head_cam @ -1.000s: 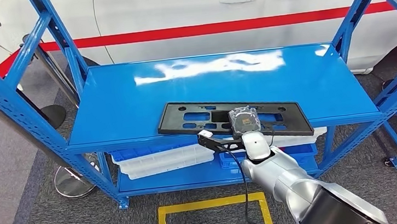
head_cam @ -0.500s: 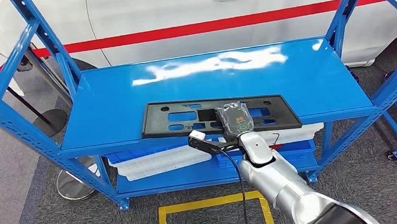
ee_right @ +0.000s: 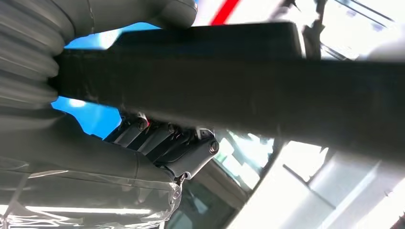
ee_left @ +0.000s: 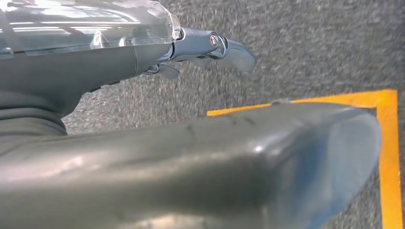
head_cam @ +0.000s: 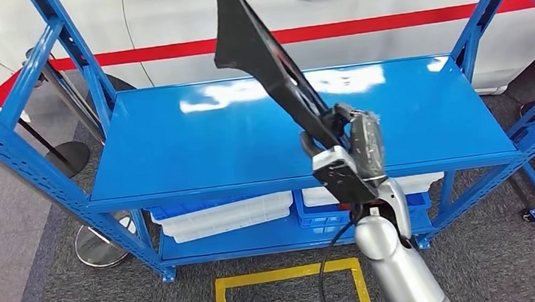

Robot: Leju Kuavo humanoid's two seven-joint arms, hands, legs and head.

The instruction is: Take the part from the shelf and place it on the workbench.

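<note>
Now the right hand grips the black part and has lifted it clear of the blue shelf, where it lay flat a second ago. It stands tilted on edge above the shelf. Down over the grey carpet, the left hand holds nothing, fingers loosely apart.

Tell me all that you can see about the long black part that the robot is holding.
The black part is a long, flat panel, matte and plastic-looking, with a wider flared end at the top. It is lifted off the blue shelf and tilted steeply, its upper end raised toward the white car. The right hand grips its lower end; in the right wrist view the fingers wrap around its edge. Nothing else touches it.
</note>
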